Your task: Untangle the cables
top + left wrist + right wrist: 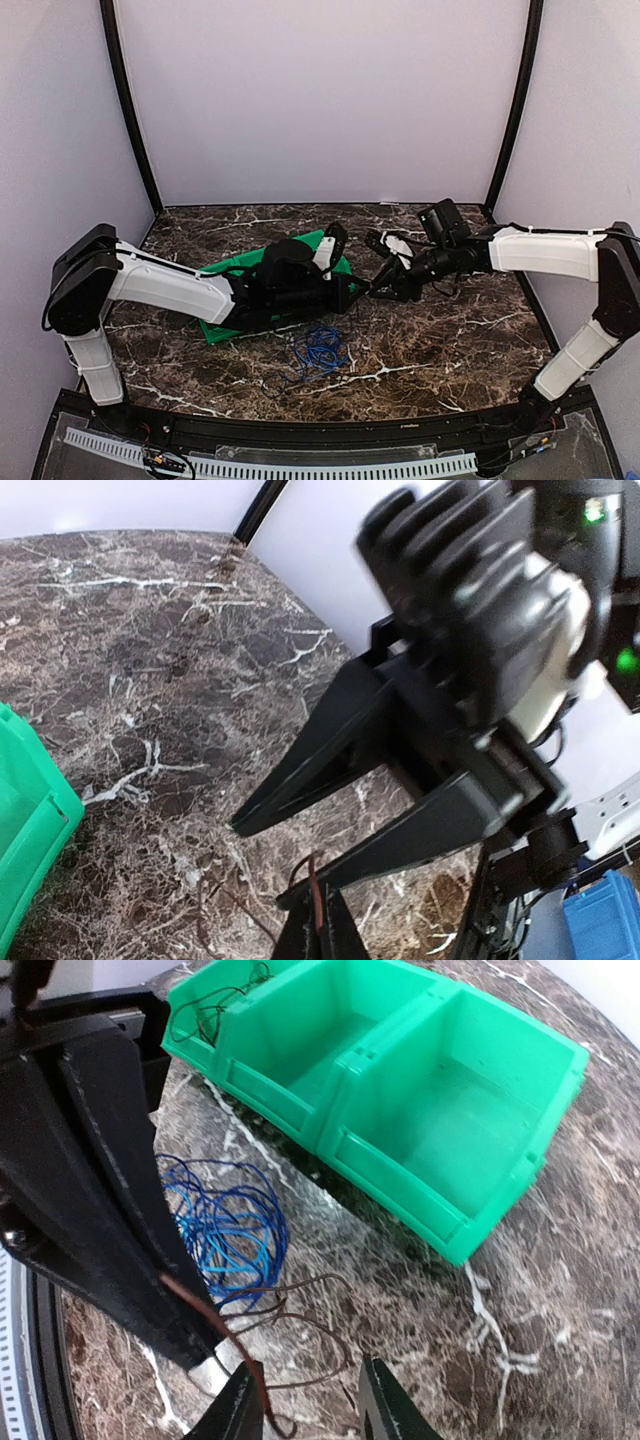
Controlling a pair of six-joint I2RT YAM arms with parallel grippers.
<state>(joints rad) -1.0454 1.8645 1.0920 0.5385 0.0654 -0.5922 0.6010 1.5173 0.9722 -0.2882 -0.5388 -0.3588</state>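
My left gripper (357,290) is shut on a thin dark brown cable (314,885). In the right wrist view the same cable (215,1325) runs from the left gripper's fingers (110,1210) down past my right gripper's left finger, and its loose loops (310,1335) hang above the table. My right gripper (305,1400) is open, tip to tip with the left one; its two fingers (300,770) straddle the cable in the left wrist view. A bright blue cable bundle (228,1222) lies on the table, also seen from above (318,350). A thin black cable (205,1010) lies in the bin's far compartment.
A green bin (450,1220) with several compartments stands on the marble table, mostly under the left arm in the top view (225,268); the two nearest compartments hold nothing. Purple walls close in the back and sides.
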